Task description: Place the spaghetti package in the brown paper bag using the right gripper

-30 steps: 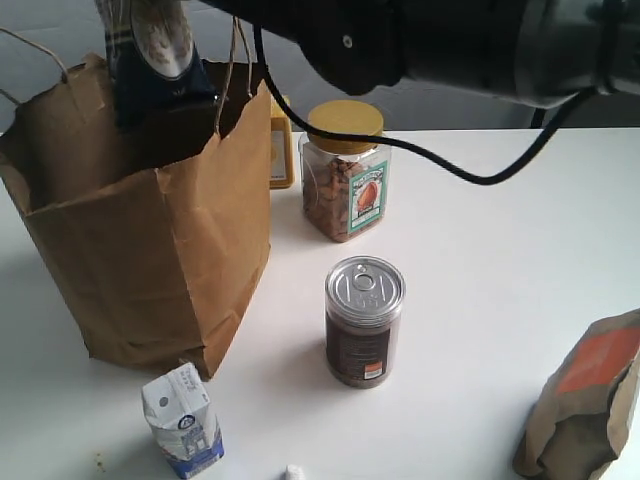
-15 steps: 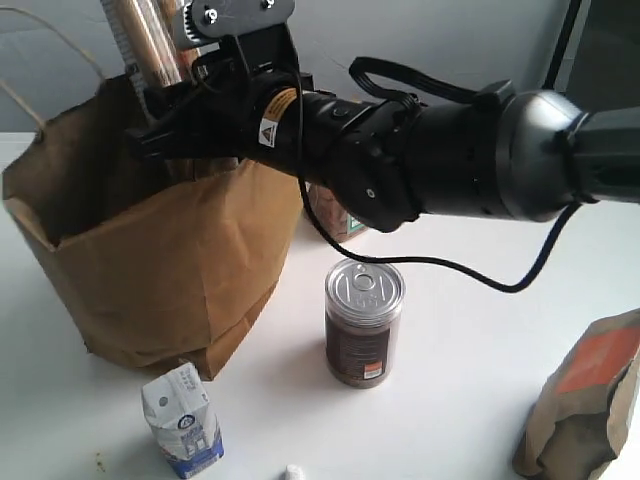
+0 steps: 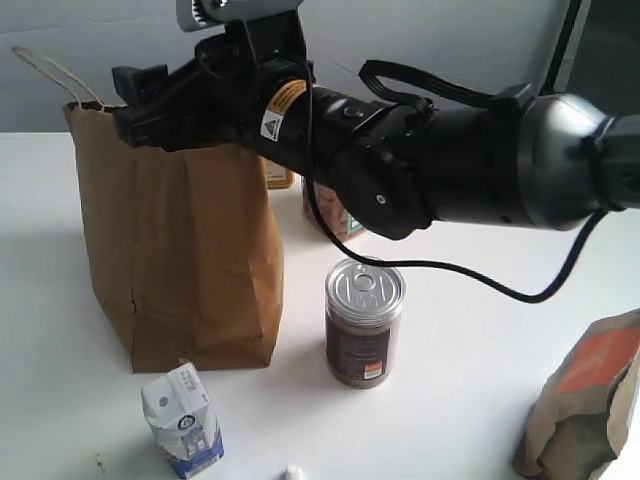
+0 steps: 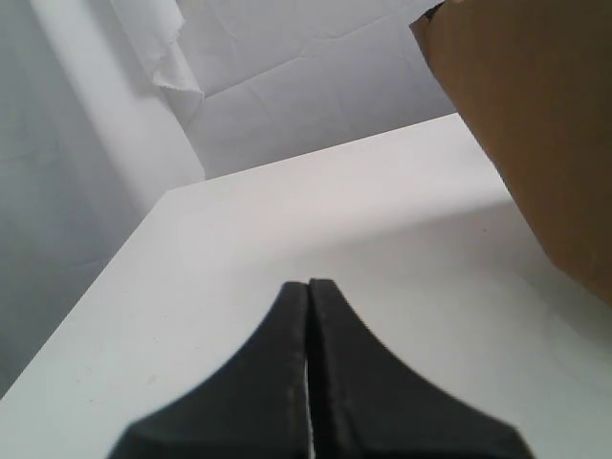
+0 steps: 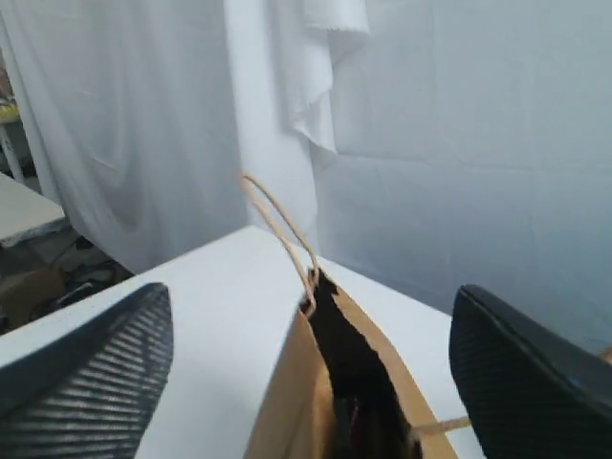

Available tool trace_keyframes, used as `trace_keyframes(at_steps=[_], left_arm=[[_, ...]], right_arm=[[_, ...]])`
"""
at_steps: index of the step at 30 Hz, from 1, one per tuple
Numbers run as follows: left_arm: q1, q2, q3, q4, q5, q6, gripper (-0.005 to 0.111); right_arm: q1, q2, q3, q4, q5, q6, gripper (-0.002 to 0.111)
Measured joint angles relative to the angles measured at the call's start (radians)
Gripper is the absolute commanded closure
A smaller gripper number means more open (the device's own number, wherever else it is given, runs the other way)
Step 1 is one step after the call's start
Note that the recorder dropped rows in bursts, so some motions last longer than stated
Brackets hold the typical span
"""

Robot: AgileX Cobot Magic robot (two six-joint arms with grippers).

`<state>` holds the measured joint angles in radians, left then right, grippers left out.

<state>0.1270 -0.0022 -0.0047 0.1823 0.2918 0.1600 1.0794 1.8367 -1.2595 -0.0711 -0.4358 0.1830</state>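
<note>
The brown paper bag point(image 3: 185, 260) stands upright at the left of the white table, one twine handle sticking up. My right gripper point(image 3: 140, 105) hovers just above the bag's top edge. In the right wrist view it point(image 5: 311, 382) is open, with one ribbed pad point(image 5: 86, 382) on either side of the bag's narrow dark mouth point(image 5: 359, 382). The spaghetti package is hidden; only darkness shows inside the bag. My left gripper point(image 4: 308, 292) is shut on nothing, well above the table beside the bag's wall point(image 4: 535, 124).
A tin can point(image 3: 364, 320) stands right of the bag, a small milk carton point(image 3: 183, 420) in front of it. A nut jar point(image 3: 330, 222) and a yellow pack point(image 3: 280, 178) sit behind, under the arm. A brown pouch with an orange label point(image 3: 585, 400) is at the right edge.
The spaghetti package stuck out of the bag's top a second ago and is now out of sight. The bag has straightened and narrowed. My right arm has swung over it, fingers apart.
</note>
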Motion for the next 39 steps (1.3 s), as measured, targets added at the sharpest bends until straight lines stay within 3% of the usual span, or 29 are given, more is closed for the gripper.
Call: trace_keyframes(at_steps=[3, 8, 14, 19, 23, 35, 39], left_arm=[[0.000, 0.000, 0.000, 0.000, 0.000, 0.000, 0.107], [0.000, 0.000, 0.000, 0.000, 0.000, 0.000, 0.107], [0.000, 0.000, 0.000, 0.000, 0.000, 0.000, 0.107], [0.000, 0.000, 0.000, 0.000, 0.000, 0.000, 0.107], [0.000, 0.000, 0.000, 0.000, 0.000, 0.000, 0.107], [0.000, 0.000, 0.000, 0.000, 0.000, 0.000, 0.107], [0.000, 0.000, 0.000, 0.000, 0.000, 0.000, 0.107]], right_arm=[[0.019, -0.062, 0.000, 0.015, -0.015, 0.000, 0.047], [0.056, -0.219, 0.000, 0.108, -0.019, 0.000, 0.080], [0.065, -0.409, 0.000, 0.100, 0.122, 0.000, 0.108], [0.001, -0.519, 0.073, 0.071, 0.225, -0.011, 0.108], [-0.074, -0.636, 0.238, 0.071, 0.225, -0.117, 0.108], [-0.359, -0.939, 0.835, 0.157, 0.030, -0.311, 0.108], [-0.413, -1.042, 1.001, 0.179, 0.000, -0.323, 0.108]])
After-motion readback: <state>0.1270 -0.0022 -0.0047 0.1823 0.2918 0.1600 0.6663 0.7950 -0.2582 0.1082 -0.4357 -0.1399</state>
